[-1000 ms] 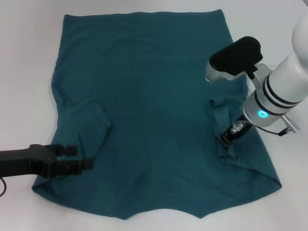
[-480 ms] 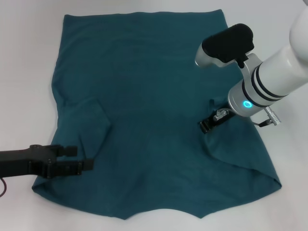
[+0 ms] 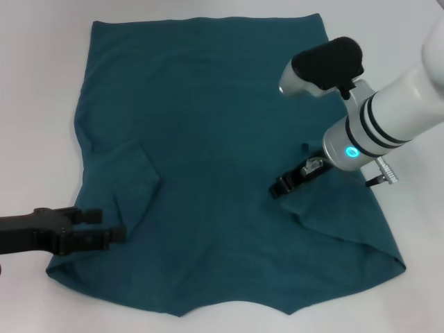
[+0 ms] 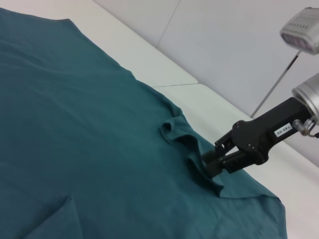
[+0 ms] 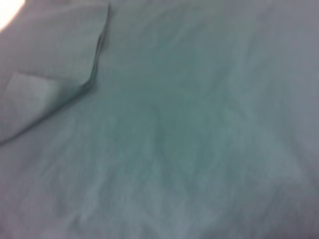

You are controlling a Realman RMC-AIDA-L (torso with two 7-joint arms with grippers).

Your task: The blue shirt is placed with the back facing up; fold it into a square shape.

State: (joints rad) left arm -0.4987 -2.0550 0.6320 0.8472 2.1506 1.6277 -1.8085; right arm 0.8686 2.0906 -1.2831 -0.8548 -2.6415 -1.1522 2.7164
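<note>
A large dark teal-blue short-sleeved shirt lies spread flat on a white table, plain side up, filling most of the head view. Its straight hem runs along the far edge, and the neckline end lies nearest the robot.

The right gripper is down on the shirt, over its right half and toward the middle. Its black fingers are pinched together on a bunched fold of the shirt's right sleeve. In the left wrist view the same gripper shows from the side, with the cloth gathered into a raised, wrinkled ridge that runs back from its tips. A glowing cyan ring light sits on the white wrist above it.

The shirt's left sleeve lies folded inward onto the body, forming a flat flap with a diagonal crease. The right wrist view shows only teal cloth up close, with that folded flap at one corner.

The left gripper hovers over the shirt's near left edge, its 2 black fingers apart and holding nothing.
</note>
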